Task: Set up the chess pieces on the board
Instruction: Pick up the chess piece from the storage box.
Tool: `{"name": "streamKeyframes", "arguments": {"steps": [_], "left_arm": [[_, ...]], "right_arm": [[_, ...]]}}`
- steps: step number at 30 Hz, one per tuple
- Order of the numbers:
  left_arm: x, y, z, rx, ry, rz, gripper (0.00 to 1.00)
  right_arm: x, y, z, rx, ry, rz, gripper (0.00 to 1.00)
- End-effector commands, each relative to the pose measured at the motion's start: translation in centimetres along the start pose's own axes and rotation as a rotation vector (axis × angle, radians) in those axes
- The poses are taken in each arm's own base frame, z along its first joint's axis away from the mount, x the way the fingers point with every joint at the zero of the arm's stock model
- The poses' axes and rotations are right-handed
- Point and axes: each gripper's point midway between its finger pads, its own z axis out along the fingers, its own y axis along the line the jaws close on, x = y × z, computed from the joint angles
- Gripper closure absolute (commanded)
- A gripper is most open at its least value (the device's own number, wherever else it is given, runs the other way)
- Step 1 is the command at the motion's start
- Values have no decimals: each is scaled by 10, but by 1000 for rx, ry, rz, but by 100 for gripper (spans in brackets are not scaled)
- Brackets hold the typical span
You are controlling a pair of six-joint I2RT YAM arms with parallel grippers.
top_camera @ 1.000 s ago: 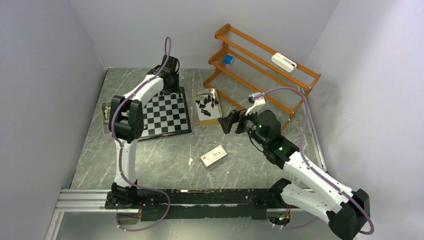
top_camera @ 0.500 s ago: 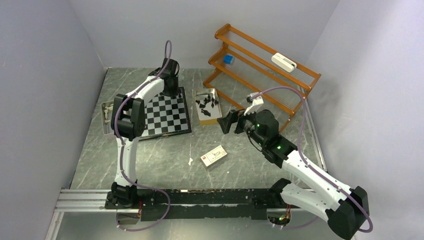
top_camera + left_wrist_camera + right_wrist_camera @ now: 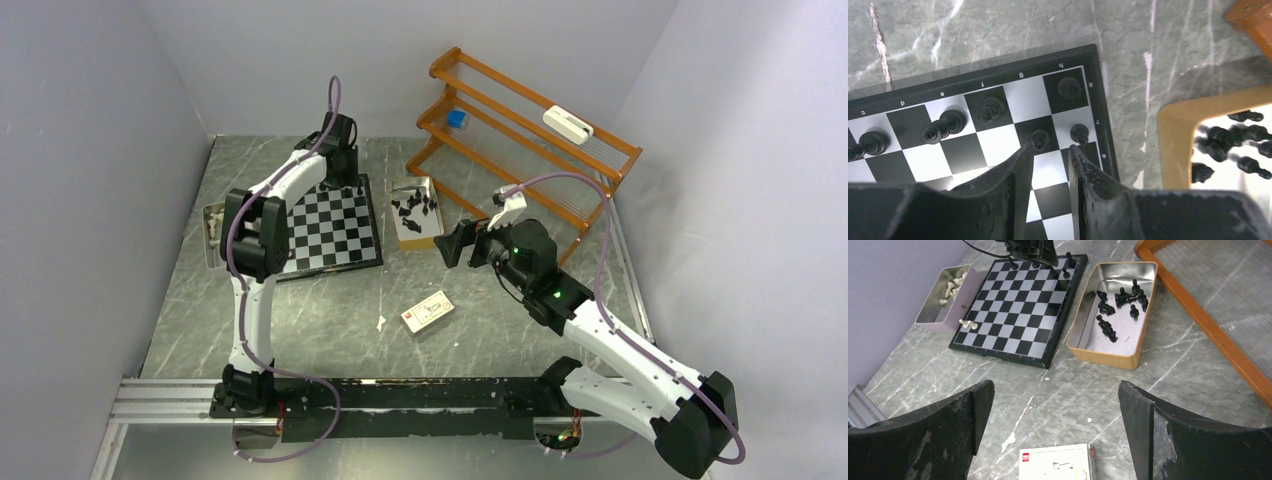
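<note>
chess pieces [image 3: 990,109] glossy black, board [image 3: 1028,100] flat checkered

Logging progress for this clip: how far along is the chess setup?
Done: several black pieces stand along the board's far rows. In hand: nothing gripped; the left gripper hovers open beside a pawn there, and the right gripper hangs open and empty. Left: more black pieces lie in the tan tin, and pale pieces sit in the grey box and by the board's left edge.
</note>
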Motion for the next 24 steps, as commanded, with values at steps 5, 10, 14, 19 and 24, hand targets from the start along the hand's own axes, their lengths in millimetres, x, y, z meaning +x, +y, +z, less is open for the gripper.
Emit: {"name": "streamKeyframes", "arguments": {"steps": [5,10,14,19,24], "left_arm": [[-33,-66,-41,116,-119,61,65],[-21,-103,-42,155,-107,119,66],[-11,-127,-40,179,-96,167,67],[-3,-140,-30,185,-80,209,67],[6,-150,-18,195,-74,255,66]], "right_arm": [[1,-4,2,17,0,-16,0],[1,-4,2,16,0,-17,0],[2,-5,1,20,-4,-16,0],[4,-6,0,23,-2,-20,0],[8,-9,1,34,1,-22,0]]}}
